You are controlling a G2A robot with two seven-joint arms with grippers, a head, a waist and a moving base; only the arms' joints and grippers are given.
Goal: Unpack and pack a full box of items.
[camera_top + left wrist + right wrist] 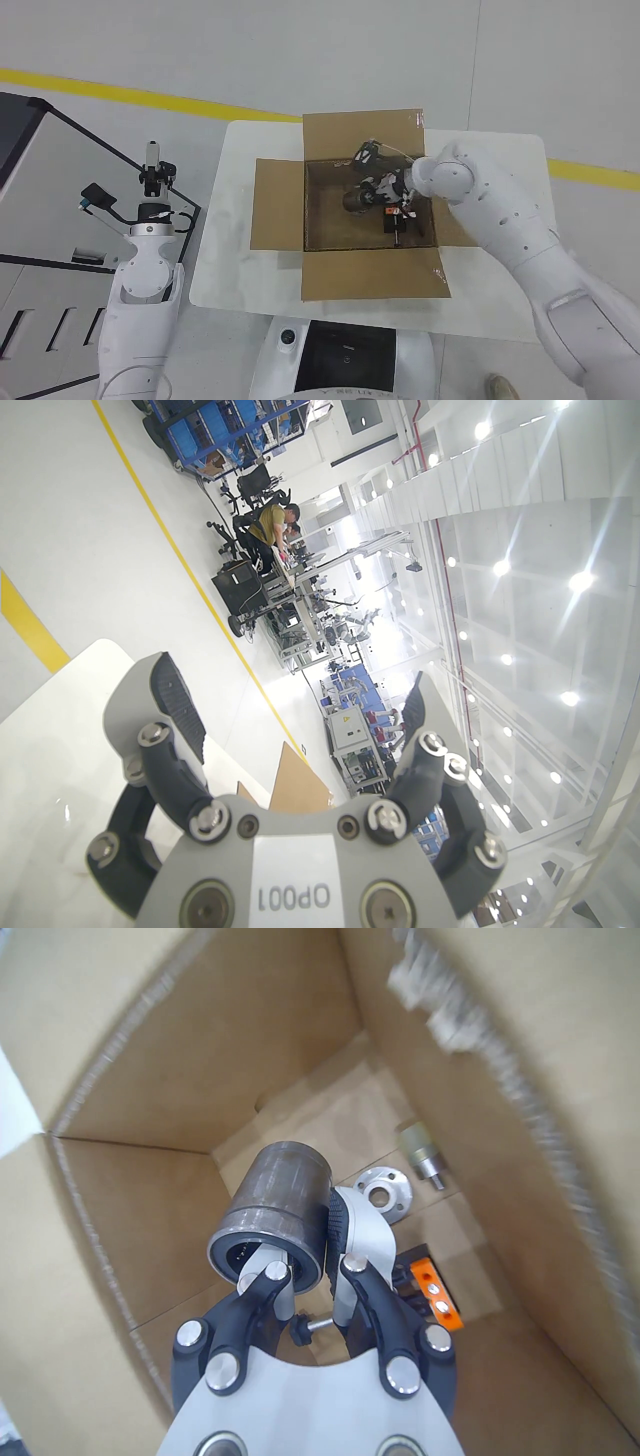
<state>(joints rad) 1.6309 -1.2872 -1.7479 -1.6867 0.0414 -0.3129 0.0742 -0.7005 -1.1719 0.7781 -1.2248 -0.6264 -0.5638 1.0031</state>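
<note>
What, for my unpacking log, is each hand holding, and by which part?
Right hand: metal sleeve, its wall pinched at the open end, inside and out. Left hand: nothing.

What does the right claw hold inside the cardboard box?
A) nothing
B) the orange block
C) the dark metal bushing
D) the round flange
C: the right claw grips the dark metal bushing by its wall; the round flange lies loose in the cardboard box.

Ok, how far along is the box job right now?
Done: the box has its flaps folded open. In hand: the right claw is shut on a metal cylinder inside the box, one finger in its bore; lifting out or setting in, I can't tell. Remaining: a flange, an orange block and a threaded part lie on the box floor. The left claw hangs open beside the table.
</note>
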